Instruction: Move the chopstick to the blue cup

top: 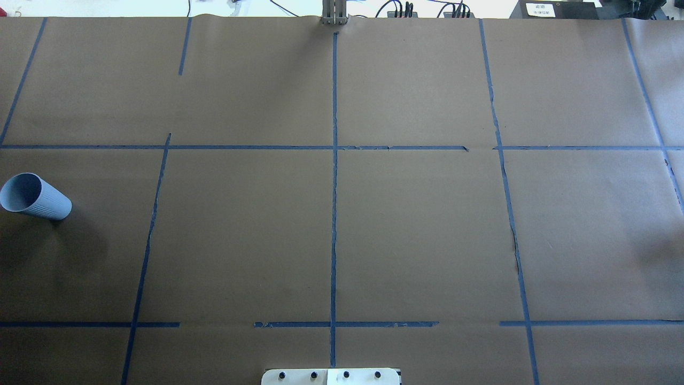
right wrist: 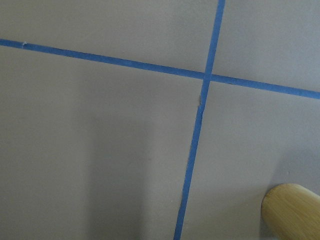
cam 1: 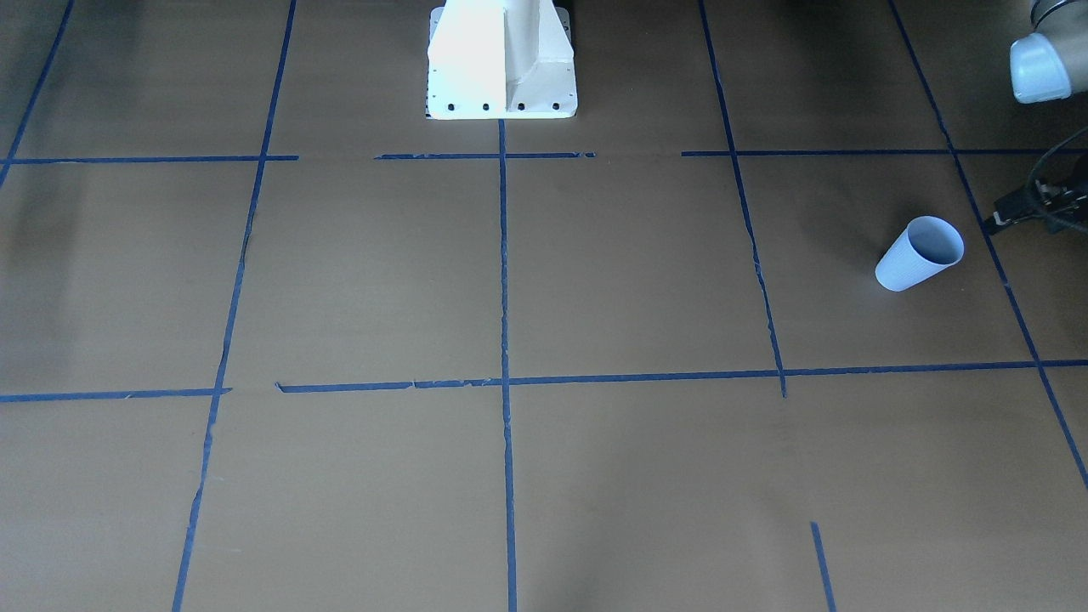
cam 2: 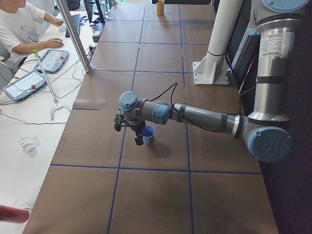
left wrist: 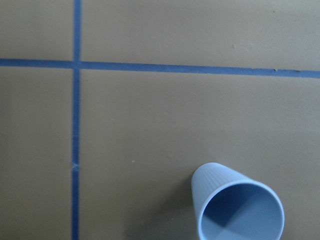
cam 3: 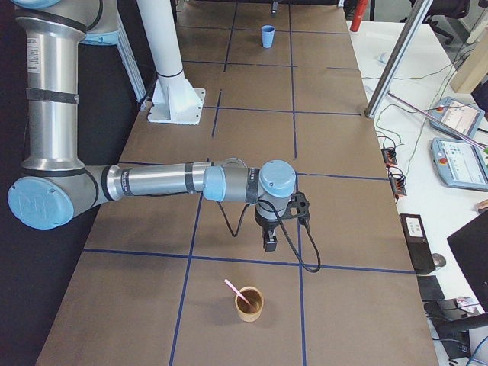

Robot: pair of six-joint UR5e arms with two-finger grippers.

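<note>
The blue cup (top: 35, 197) stands upright at the table's left end and fills the lower right of the left wrist view (left wrist: 240, 210). In the exterior left view my left gripper (cam 2: 139, 141) hangs just beside the blue cup (cam 2: 148, 134); I cannot tell whether it is open or shut. The pink chopstick (cam 3: 235, 291) leans inside a brown wooden cup (cam 3: 248, 303) at the table's right end. Short of that cup, my right gripper (cam 3: 270, 245) points down, a little above the table; its state cannot be told. No fingers show in either wrist view.
The wooden cup's side (right wrist: 292, 210) shows at the lower right of the right wrist view. The robot's white base (cam 1: 501, 59) stands mid-table. A person (cam 2: 19, 29) sits at a side desk with teach pendants (cam 2: 53, 61). Blue tape lines grid the brown table.
</note>
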